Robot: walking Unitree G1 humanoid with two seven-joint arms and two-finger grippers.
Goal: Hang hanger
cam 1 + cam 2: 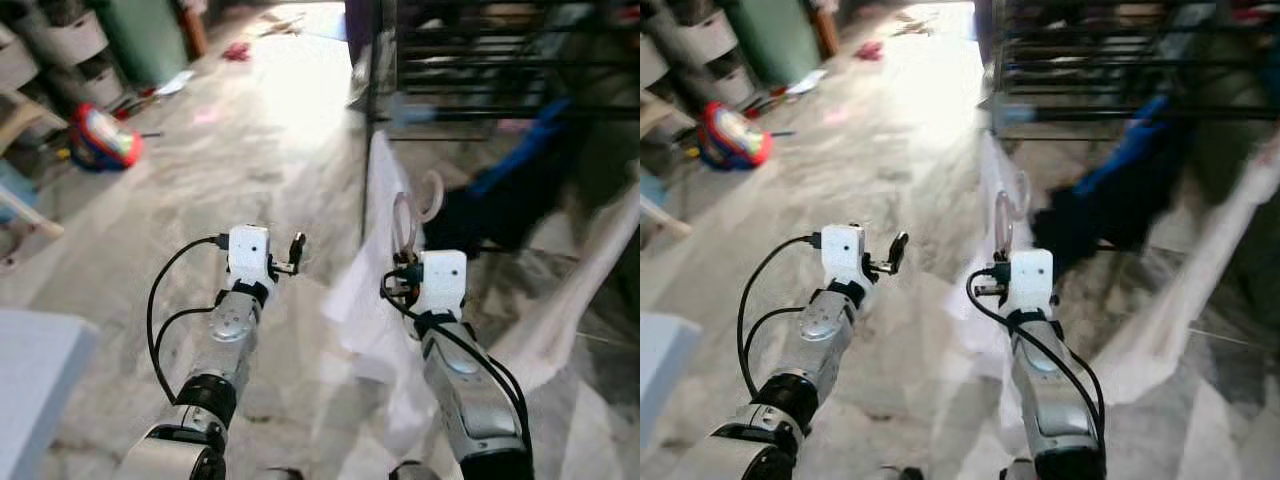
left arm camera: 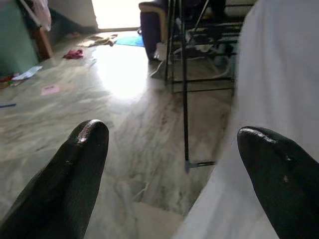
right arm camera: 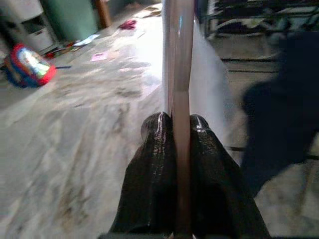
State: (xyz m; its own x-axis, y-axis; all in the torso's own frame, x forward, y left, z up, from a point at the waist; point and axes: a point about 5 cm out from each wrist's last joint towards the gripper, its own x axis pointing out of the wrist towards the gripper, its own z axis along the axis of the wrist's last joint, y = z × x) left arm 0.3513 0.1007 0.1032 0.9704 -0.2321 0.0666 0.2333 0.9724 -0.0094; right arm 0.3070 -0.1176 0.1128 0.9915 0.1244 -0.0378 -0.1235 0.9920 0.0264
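Right tool clenched on the pale translucent plastic hanger, held upright ahead of the black metal drying rack, white cloth garment draped below and trailing to the marble floor. Left tool released, fingers spread, beside the cloth. Likely light, stiff, slick plastic; best gripped on the flat neck below the hook, leaving the hook free.

- Marble floor, pale and veined, with bright glare far ahead.
- Red-and-blue backpack lies far left.
- Small red item (blurred) farther off.
- Black rack's leg stands on it, right.
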